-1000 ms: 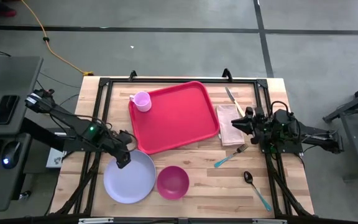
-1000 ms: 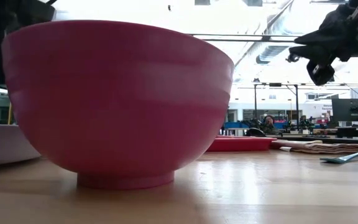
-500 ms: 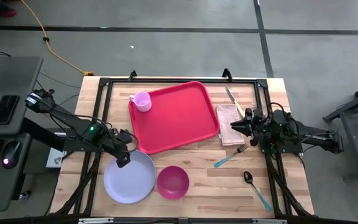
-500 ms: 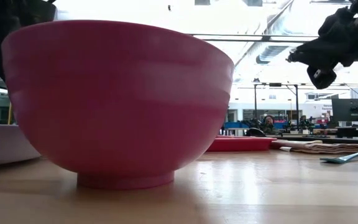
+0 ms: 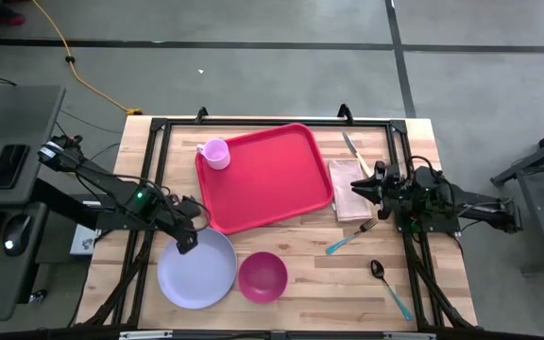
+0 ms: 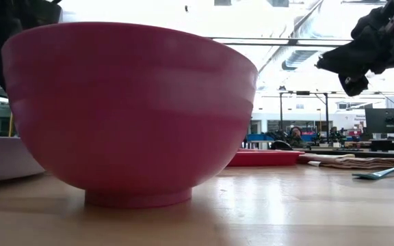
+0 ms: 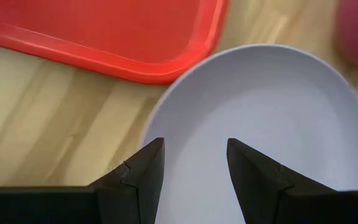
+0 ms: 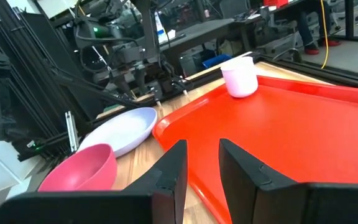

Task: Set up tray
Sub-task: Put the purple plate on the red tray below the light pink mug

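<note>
The red tray (image 5: 264, 178) lies flat at the table's far middle, with a small lavender cup (image 5: 215, 153) standing in its far left corner. A round lavender plate (image 5: 196, 269) rests on the wood near the tray's near left corner. My left gripper (image 5: 187, 246) is open above the plate's far left rim (image 7: 166, 118); it does not touch the plate. My right gripper (image 5: 355, 189) is open and raised off the table (image 6: 323, 63), over the folded napkin (image 5: 343, 175) beside the tray's right edge (image 8: 303, 124).
A pink bowl (image 5: 263, 276) stands right of the plate, close to the low camera (image 6: 132, 109). A knife (image 5: 352, 151) lies far of the napkin, a teal-handled fork (image 5: 348, 236) near of it, and a spoon (image 5: 388, 286) toward the near right corner.
My right gripper has shifted and tipped slightly in the air over the napkin. Nothing on the table has moved.
</note>
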